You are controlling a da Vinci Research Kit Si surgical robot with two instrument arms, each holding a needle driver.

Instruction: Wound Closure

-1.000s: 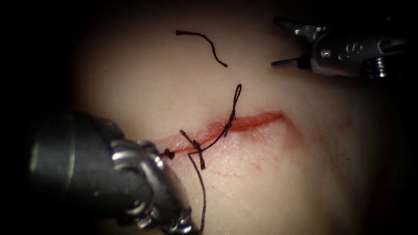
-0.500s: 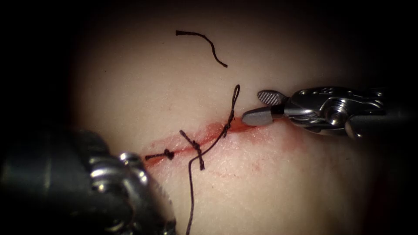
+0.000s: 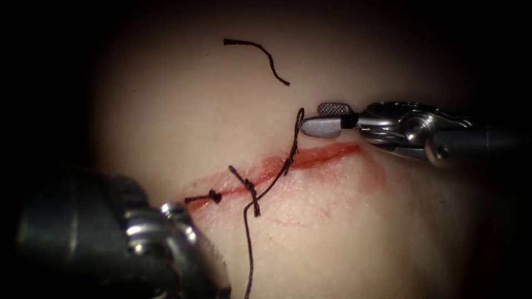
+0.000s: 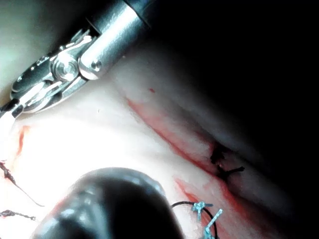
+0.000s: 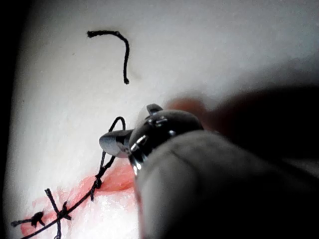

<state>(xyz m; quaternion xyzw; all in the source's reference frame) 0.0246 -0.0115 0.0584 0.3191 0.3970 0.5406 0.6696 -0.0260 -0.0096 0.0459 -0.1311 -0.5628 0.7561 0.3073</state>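
Right pincer (image 3: 316, 118) is parted and holds nothing, lower jaw tip just beside the top of the thread loop (image 3: 300, 123), maybe touching; can't tell for sure. In the right wrist view the same pincer (image 5: 127, 130) sits at the loop's (image 5: 118, 121) upper bend. The loop stands up from the cut (image 3: 310, 158), long axis near vertical and leaning slightly, directly to the left of the jaw tips. The right arm is far nearer to it.

Left pincer (image 3: 188, 260): wrist joint in view low at left, jaws hidden, so grip state unknown. Thread (image 3: 248, 249) runs down from the knot (image 3: 250, 191) past it.

Another knot (image 3: 212, 196) sits further left on the cut. A cut end (image 3: 257, 55) lies on the tissue (image 3: 166, 111) well above. No needle seen. Red fluid (image 3: 371, 177) stains the cut's right end.
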